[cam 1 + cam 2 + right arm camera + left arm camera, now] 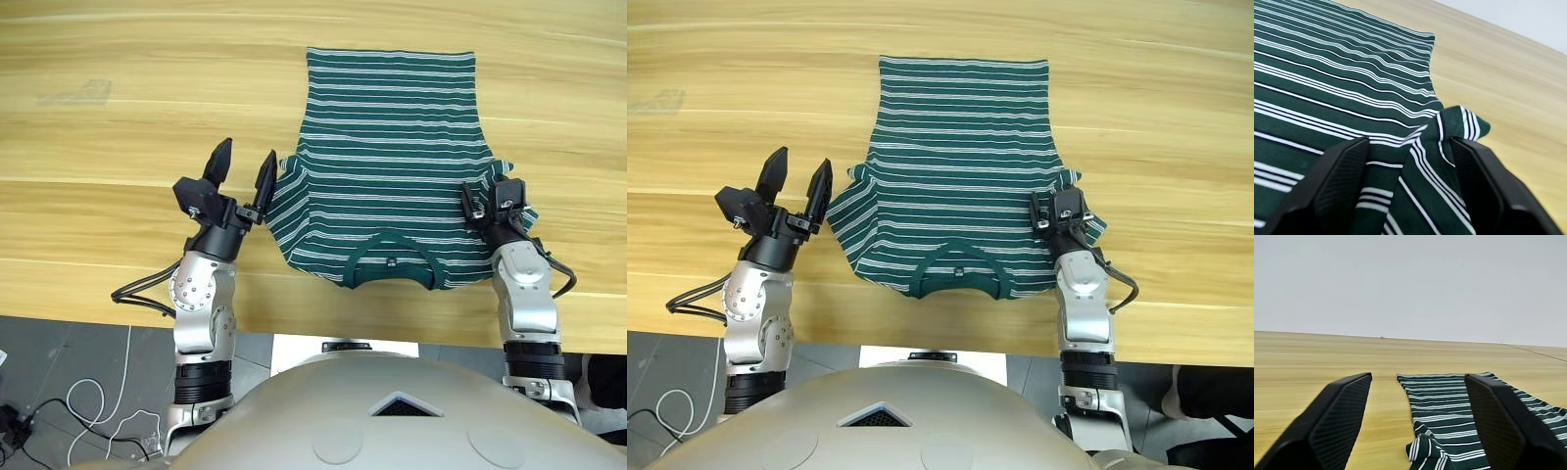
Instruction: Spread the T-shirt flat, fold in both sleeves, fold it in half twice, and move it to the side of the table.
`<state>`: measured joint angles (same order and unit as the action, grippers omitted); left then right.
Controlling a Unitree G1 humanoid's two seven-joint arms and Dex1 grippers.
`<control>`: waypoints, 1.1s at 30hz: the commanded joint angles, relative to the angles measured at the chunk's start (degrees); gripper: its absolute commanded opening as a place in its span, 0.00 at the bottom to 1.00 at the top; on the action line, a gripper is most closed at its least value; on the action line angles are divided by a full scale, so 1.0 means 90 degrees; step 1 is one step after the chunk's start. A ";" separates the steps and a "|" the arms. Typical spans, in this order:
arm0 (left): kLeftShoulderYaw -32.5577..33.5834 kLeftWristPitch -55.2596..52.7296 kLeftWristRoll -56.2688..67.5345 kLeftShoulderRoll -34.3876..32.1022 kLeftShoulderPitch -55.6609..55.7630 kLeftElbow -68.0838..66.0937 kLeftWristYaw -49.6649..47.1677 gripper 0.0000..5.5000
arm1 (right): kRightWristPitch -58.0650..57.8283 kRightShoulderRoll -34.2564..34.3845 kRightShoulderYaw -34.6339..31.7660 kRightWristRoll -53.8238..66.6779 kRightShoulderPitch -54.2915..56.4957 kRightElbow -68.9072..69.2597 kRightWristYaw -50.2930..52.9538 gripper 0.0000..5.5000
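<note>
The long table (118, 117) is made of light wooden planks, with the grain running from left to right. Behind its far edge there is a plain pale grey wall (1410, 284). In front of its near edge there is a dark grey floor (59, 352), where thin white and black cables (88, 411) lie at the left.

The dark green T-shirt with thin white stripes (392, 147) lies on the table, a little to the right of the middle. Its hem is to the far side and its round collar (392, 257) is close to the near edge. The body of the shirt is quite flat, but both short sleeves are bunched.

The left gripper (245, 157) stands above bare wood just beside the left sleeve (289, 196). It points to the far side, and its two black ribbed fingers (1342, 416) are spread wide with nothing between them. The right arm comes up from the near edge, and the right gripper (490, 191) is down at the right sleeve (1459, 122). Its fingers are also apart, and a raised fold of the sleeve lies in the gap between them.

The right gripper covers part of the right sleeve, so its full shape is hard to see. I cannot tell if the pads really press the cloth. The table is cut off at the left and right sides.
</note>
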<state>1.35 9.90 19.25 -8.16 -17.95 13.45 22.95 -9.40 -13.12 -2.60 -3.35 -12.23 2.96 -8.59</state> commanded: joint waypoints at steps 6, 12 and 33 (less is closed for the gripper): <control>-0.0200 0.0311 -0.0056 -0.0079 -0.0208 -0.0266 0.0440 0.64 | 0.0348 0.0129 0.0266 0.0411 -0.0255 0.0978 -0.0456 0.56; 0.0230 0.1483 0.0298 -0.0260 -0.0057 -0.0902 0.1257 0.64 | 0.1291 0.0450 -0.0099 0.1633 0.0221 0.1657 -0.0862 0.56; -0.0530 0.3187 -0.7275 -0.4588 -0.0609 -0.1201 -0.0502 0.64 | 0.2725 -0.0857 -0.1905 0.1296 0.2519 -0.0568 0.0342 0.56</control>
<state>1.28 37.65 -43.67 -49.49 -21.88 2.82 16.00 17.25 -19.82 -19.32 7.42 9.38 -5.18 -5.27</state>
